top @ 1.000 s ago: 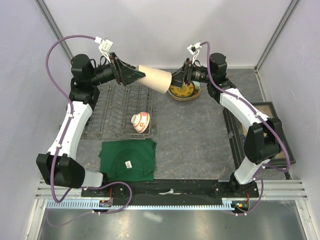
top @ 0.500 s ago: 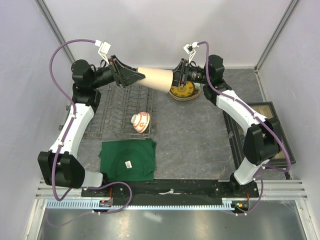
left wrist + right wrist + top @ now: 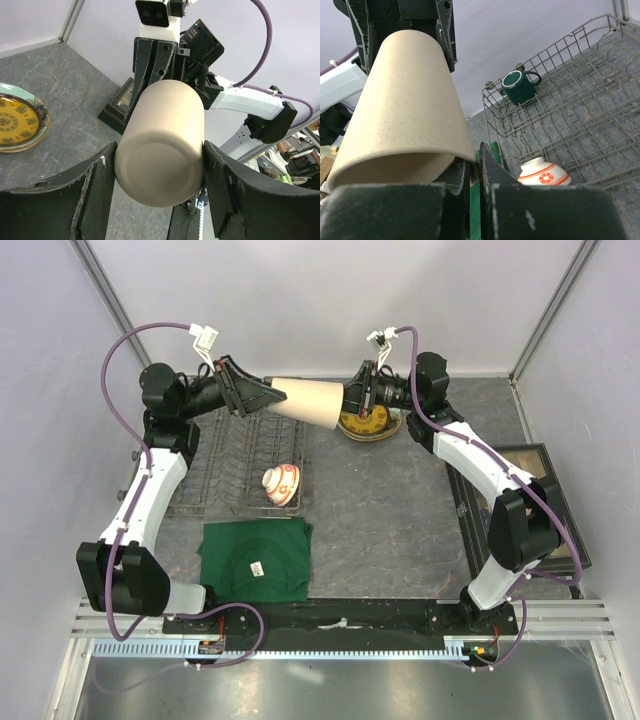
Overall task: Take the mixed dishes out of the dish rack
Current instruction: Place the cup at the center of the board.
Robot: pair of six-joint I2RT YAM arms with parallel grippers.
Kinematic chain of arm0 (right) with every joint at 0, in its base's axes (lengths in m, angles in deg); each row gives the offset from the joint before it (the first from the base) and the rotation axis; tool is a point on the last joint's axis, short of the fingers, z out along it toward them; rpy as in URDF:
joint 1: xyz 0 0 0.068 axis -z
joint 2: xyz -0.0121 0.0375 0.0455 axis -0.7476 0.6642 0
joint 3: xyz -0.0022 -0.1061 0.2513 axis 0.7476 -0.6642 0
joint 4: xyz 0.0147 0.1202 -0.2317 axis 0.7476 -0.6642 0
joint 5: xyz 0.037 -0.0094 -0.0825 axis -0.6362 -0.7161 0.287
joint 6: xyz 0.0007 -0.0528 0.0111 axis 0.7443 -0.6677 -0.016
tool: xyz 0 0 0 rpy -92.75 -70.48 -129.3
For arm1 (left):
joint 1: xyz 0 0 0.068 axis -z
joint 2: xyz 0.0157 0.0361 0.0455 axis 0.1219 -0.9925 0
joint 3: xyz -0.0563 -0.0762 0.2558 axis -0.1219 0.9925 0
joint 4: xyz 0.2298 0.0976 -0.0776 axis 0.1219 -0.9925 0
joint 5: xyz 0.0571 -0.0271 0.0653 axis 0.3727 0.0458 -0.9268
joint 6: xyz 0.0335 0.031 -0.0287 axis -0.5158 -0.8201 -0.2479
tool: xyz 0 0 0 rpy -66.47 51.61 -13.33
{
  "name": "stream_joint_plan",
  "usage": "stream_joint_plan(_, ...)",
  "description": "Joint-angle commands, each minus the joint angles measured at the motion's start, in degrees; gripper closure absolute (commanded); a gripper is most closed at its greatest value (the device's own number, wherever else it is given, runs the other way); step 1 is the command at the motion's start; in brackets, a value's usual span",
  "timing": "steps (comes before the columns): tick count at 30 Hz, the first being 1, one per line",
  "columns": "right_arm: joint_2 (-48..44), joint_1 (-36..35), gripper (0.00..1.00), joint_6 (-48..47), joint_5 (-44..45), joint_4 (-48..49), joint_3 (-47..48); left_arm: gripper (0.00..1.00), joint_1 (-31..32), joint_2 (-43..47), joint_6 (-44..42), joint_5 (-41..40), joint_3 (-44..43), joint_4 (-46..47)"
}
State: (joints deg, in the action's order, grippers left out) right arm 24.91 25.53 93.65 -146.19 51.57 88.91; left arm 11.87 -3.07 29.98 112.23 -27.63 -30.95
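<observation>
The tall beige cup [image 3: 310, 400] hangs on its side in the air between both arms, above the dish rack's back right corner. My left gripper [image 3: 278, 395] is shut on its narrow base [image 3: 165, 115], one finger pressed on each side. My right gripper [image 3: 477, 150] is shut on the cup's rim [image 3: 405, 100], with one finger inside the mouth and one outside. In the rack, a small red-and-white bowl [image 3: 281, 483] lies upside down near the front right corner. A dark green mug [image 3: 519, 86] lies at the rack's far corner. The yellow-and-dark patterned plate [image 3: 368, 422] lies on the table under my right gripper.
A dark green folded cloth [image 3: 255, 558] lies in front of the rack. A black compartment box [image 3: 520, 505] stands at the right edge of the table. Grey walls close in the back and both sides.
My right gripper has closed onto the cup's rim. The left gripper has kept its hold on the base, and the cup has stayed at about the same height.
</observation>
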Motion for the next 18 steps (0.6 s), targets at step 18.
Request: stream_joint_plan(18, -5.3, 7.3, 1.00, -7.2, -0.7, -14.6, 4.6, 0.01, -11.2, -0.9, -6.2, 2.1, 1.8, 3.0)
